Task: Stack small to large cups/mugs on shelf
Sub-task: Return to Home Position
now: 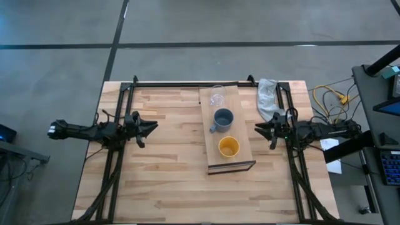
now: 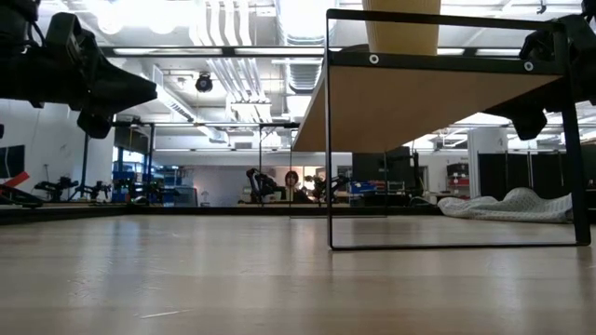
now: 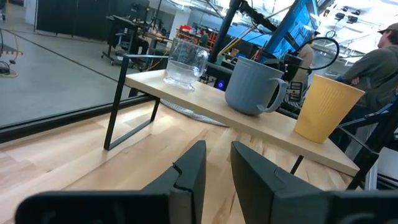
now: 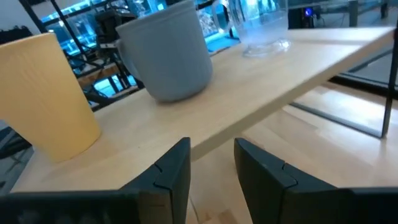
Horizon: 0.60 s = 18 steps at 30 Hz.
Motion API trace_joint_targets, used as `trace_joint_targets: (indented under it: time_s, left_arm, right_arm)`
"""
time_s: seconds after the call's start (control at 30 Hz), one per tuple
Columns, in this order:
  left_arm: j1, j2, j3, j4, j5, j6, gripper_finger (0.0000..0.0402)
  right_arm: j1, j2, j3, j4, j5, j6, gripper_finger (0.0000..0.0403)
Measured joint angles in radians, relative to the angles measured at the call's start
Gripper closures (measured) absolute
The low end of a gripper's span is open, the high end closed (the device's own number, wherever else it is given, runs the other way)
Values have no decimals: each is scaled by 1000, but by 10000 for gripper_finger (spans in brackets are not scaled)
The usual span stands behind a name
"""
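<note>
The shelf stands on thin black legs at the middle of the table. On it, in a row from far to near, stand a clear glass cup, a blue-grey mug with its handle toward the left, and a yellow-orange cup. Each rests on its base, apart from the others. My left gripper hovers left of the shelf and points at it, its fingers a narrow gap apart and empty. My right gripper hovers right of the shelf and points at it, also narrowly open and empty.
A crumpled white cloth lies on the table at the far right, beside the shelf. Black frame rails run along the table's far edge and both sides. People and equipment show in the room beyond.
</note>
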Motion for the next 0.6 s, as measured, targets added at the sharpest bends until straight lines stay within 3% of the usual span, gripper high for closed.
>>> trace_joint_targets:
  time_s: [0.37, 0.6]
  left_arm:
    - [0, 34, 0, 8, 0, -1, 340]
    - [0, 56, 0, 8, 1, -1, 340]
  right_arm:
    - [0, 27, -3, 8, 0, -24, 284]
    - [0, 58, -3, 7, 0, 47, 284]
